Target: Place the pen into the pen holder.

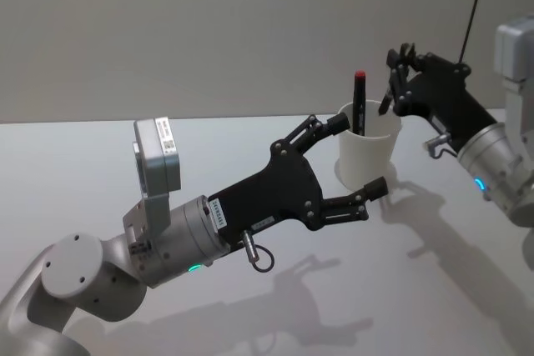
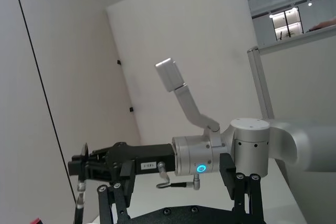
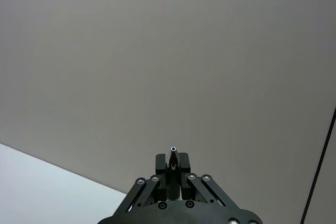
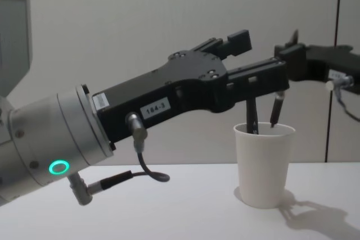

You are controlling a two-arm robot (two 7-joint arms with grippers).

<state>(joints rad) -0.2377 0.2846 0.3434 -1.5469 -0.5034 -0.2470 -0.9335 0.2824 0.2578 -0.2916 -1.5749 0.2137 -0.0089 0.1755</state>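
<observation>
The pen holder (image 1: 369,160), a white paper cup (image 4: 264,167), stands on the table to the right. One dark pen with a red cap (image 1: 359,99) leans inside it. My right gripper (image 1: 394,87) hovers just above the cup's rim, shut on a second dark pen (image 4: 275,108) that hangs straight down with its lower end at the cup's mouth. The right wrist view has the shut fingers (image 3: 179,163) with the pen's end (image 3: 172,152) between them. My left gripper (image 1: 360,156) is open, held in the air on the near side of the cup, fingers spread.
The white table (image 1: 100,156) reaches a plain grey wall behind it. In the chest view the left arm (image 4: 169,102) crosses in front, above the cup. A thin black cable (image 1: 474,6) hangs at the far right.
</observation>
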